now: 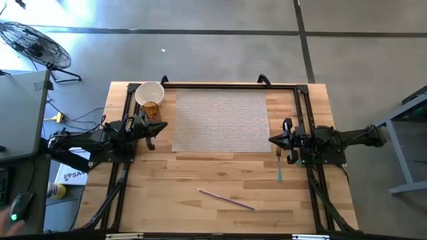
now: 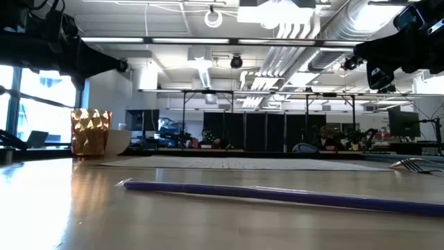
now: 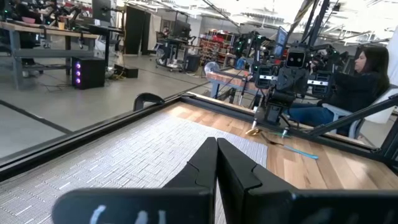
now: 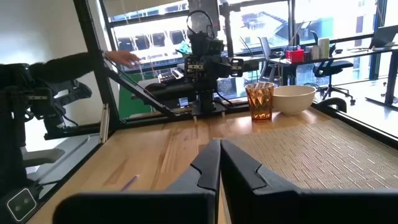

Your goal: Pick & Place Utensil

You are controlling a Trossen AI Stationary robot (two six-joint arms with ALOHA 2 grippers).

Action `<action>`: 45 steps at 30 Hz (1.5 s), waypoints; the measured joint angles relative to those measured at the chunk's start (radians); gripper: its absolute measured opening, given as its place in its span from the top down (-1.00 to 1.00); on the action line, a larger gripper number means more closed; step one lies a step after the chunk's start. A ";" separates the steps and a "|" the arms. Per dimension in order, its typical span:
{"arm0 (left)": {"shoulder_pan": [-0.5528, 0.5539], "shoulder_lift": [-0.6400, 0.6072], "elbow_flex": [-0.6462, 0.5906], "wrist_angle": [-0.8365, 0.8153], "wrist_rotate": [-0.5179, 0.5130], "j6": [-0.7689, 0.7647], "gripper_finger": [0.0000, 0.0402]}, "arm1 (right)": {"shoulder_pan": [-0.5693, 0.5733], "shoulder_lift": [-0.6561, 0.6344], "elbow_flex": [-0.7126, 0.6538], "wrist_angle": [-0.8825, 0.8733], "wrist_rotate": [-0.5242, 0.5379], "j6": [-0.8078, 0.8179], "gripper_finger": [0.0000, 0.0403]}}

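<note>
Here, the fork with its blue handle lies on the bare wood at about four o'clock off the woven mat, its tines half hidden under the right gripper, which is clenched on nothing. The left gripper, also clenched and empty, hangs at nine o'clock, beside the amber glass and white bowl. A purple straw lies near six o'clock.

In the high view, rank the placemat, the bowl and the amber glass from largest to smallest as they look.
1. Grey woven placemat, by far the largest.
2. White round bowl.
3. Amber faceted glass, partly hidden beside the bowl, so it looks smallest; the gap is not certain.
</note>
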 joint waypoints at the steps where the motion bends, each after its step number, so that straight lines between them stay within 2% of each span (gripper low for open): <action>1: 0.000 0.000 0.000 0.000 0.000 0.000 1.00 | 0.000 0.000 0.000 0.000 0.000 0.000 0.98; 34: 0.000 0.000 0.000 0.003 0.004 -0.029 1.00 | 0.000 0.000 0.000 0.000 0.000 0.000 0.98; 38: 0.000 0.000 0.000 0.042 0.061 -0.113 1.00 | 0.000 0.000 0.000 0.000 0.000 0.000 0.98; 45: 0.000 0.000 0.000 0.132 0.078 -0.046 1.00 | 0.000 0.000 0.000 0.000 0.000 0.000 0.98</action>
